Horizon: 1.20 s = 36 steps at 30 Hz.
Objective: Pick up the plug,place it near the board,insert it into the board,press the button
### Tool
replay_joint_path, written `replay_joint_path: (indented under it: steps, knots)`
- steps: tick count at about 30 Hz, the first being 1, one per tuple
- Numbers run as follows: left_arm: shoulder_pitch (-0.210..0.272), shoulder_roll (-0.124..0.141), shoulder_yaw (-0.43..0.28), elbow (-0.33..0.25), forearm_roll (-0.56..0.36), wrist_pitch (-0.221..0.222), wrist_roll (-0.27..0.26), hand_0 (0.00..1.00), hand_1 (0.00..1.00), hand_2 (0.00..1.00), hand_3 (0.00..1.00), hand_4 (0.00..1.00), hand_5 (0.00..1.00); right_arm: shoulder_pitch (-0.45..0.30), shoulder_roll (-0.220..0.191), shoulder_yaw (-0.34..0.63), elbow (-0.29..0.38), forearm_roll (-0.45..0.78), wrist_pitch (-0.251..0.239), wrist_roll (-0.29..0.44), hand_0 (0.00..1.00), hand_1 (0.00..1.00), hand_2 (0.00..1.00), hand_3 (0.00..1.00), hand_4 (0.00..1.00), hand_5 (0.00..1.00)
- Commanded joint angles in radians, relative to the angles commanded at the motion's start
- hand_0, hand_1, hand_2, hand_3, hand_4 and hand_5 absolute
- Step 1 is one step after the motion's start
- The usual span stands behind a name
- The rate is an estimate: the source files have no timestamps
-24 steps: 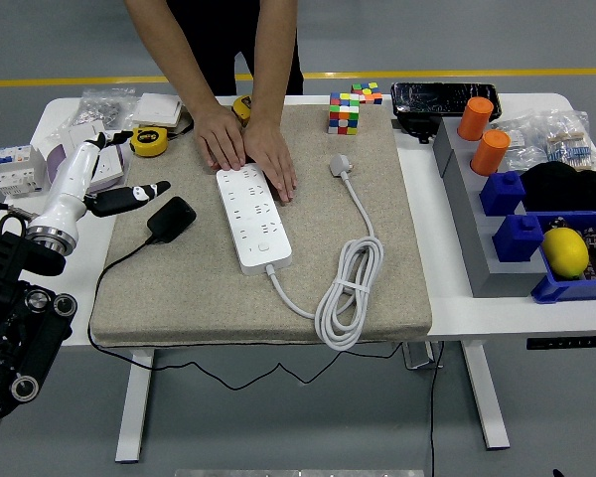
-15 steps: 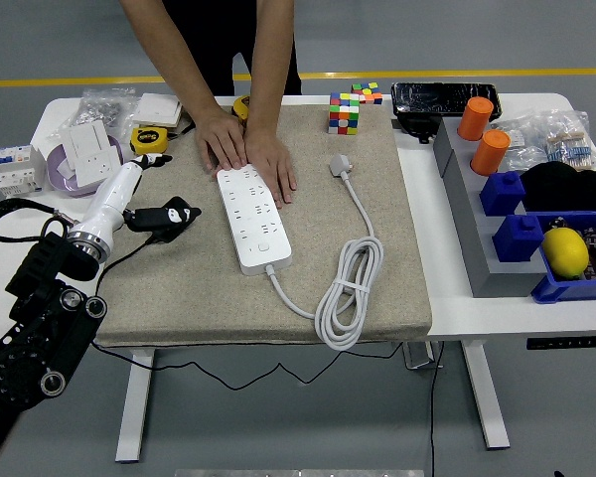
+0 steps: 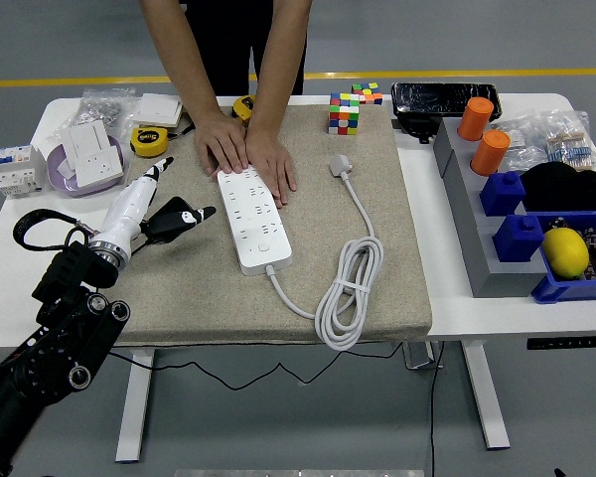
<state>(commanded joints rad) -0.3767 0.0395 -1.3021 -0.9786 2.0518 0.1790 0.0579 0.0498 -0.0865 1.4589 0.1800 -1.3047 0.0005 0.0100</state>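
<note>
Where table (image 3: 447, 248) stands, grey floor (image 3: 536, 40).

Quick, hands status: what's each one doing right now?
Left hand: over the black plug, fingers around it; a firm grasp cannot be told.
Right hand: not in view.

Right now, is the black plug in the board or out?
Out. The black plug lies on the mat under the left hand, left of the power strip, apart from it.

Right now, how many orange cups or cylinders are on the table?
2. One orange cylinder stands at the grey rack's far end, right of the mat; the second orange cylinder stands just nearer, beside a blue block. Others could hide behind the clutter.
</note>
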Motion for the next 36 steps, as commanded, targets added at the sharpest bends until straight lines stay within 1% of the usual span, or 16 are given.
replay_joint_path:
  steps: [2, 4, 5, 10, 11, 16, 17, 22, 23, 26, 28, 29, 32, 34, 35, 36]
  knots:
    - [-0.007, -0.004, 0.004, 0.027, 0.018, 0.024, -0.006, 0.998, 0.998, 0.998, 0.998, 0.998, 0.517, 0.0, 0.0, -0.003, 0.0, 0.002, 0.001, 0.0, 0.935, 0.854, 0.802, 0.804, 0.998, 0.993]
    - [-0.012, -0.006, 0.008, 0.047, 0.03, 0.038, -0.012, 0.998, 0.998, 0.998, 0.998, 0.998, 0.517, 0.0, 0.0, -0.002, 0.0, 0.002, 0.001, 0.0, 0.935, 0.854, 0.802, 0.804, 0.998, 0.993]
    - [-0.013, -0.007, 0.011, 0.055, 0.034, 0.044, -0.014, 0.998, 0.993, 0.907, 0.921, 0.998, 0.454, -0.001, 0.0, -0.002, 0.0, 0.002, 0.0, 0.0, 0.934, 0.853, 0.8, 0.803, 0.998, 0.998]
    - [-0.024, -0.013, 0.025, 0.094, 0.053, 0.073, -0.021, 0.998, 0.993, 0.907, 0.921, 0.998, 0.454, -0.001, -0.001, -0.003, 0.0, 0.004, 0.001, 0.0, 0.934, 0.853, 0.8, 0.803, 0.998, 0.998]
    - [-0.025, -0.014, 0.026, 0.098, 0.055, 0.076, -0.022, 0.995, 0.964, 0.843, 0.867, 0.998, 0.429, -0.001, -0.001, -0.003, 0.0, 0.004, 0.001, 0.0, 0.934, 0.85, 0.799, 0.803, 0.998, 0.998]
    - [-0.035, -0.018, 0.034, 0.129, 0.067, 0.1, -0.029, 0.995, 0.964, 0.843, 0.867, 0.998, 0.429, 0.001, -0.002, -0.003, 0.0, 0.006, 0.001, 0.0, 0.934, 0.85, 0.799, 0.803, 0.998, 0.998]
    - [-0.037, -0.019, 0.034, 0.135, 0.07, 0.107, -0.031, 0.951, 0.852, 0.712, 0.703, 0.998, 0.395, 0.001, -0.002, -0.003, 0.0, 0.006, 0.001, 0.0, 0.933, 0.849, 0.799, 0.803, 0.998, 0.998]
    - [-0.041, -0.028, 0.024, 0.167, 0.097, 0.138, -0.039, 0.951, 0.852, 0.712, 0.703, 0.998, 0.395, 0.001, -0.002, -0.001, 0.0, 0.006, 0.001, 0.0, 0.933, 0.849, 0.799, 0.803, 0.998, 0.998]
    - [-0.042, -0.031, 0.021, 0.175, 0.103, 0.144, -0.041, 0.905, 0.782, 0.618, 0.617, 0.998, 0.368, 0.0, -0.002, -0.001, 0.0, 0.005, 0.001, -0.001, 0.933, 0.849, 0.798, 0.801, 0.998, 0.998]
    - [-0.049, -0.039, 0.01, 0.204, 0.126, 0.169, -0.051, 0.905, 0.782, 0.618, 0.617, 0.998, 0.368, 0.0, -0.002, 0.0, 0.0, 0.005, 0.001, -0.001, 0.933, 0.849, 0.798, 0.801, 0.998, 0.998]
    - [-0.056, -0.04, 0.001, 0.229, 0.141, 0.184, -0.058, 0.905, 0.782, 0.618, 0.617, 0.998, 0.368, 0.001, -0.002, -0.002, 0.0, 0.007, 0.001, 0.0, 0.933, 0.849, 0.798, 0.801, 0.998, 0.998]
    - [-0.058, -0.04, -0.003, 0.239, 0.146, 0.194, -0.063, 0.856, 0.725, 0.555, 0.58, 0.998, 0.339, 0.001, -0.002, -0.003, 0.0, 0.008, 0.001, 0.0, 0.932, 0.849, 0.798, 0.801, 0.998, 0.998]
    - [-0.065, -0.04, -0.016, 0.267, 0.177, 0.241, -0.08, 0.856, 0.725, 0.555, 0.58, 0.998, 0.339, 0.001, -0.001, -0.004, 0.0, 0.009, 0.0, 0.001, 0.932, 0.849, 0.798, 0.801, 0.998, 0.998]
    - [-0.071, -0.04, -0.025, 0.284, 0.195, 0.265, -0.087, 0.856, 0.725, 0.555, 0.58, 0.998, 0.339, 0.0, -0.001, -0.003, 0.0, 0.008, 0.001, 0.0, 0.932, 0.849, 0.798, 0.801, 0.998, 0.998]
    - [-0.073, -0.04, -0.029, 0.293, 0.205, 0.278, -0.093, 0.8, 0.667, 0.511, 0.482, 0.998, 0.299, 0.0, -0.001, -0.002, 0.0, 0.008, 0.001, 0.0, 0.931, 0.85, 0.797, 0.801, 0.998, 0.998]
    - [-0.076, -0.04, -0.036, 0.303, 0.217, 0.3, -0.102, 0.8, 0.667, 0.511, 0.482, 0.998, 0.299, -0.001, -0.001, -0.002, 0.0, 0.008, 0.001, 0.0, 0.931, 0.85, 0.797, 0.801, 0.998, 0.998]
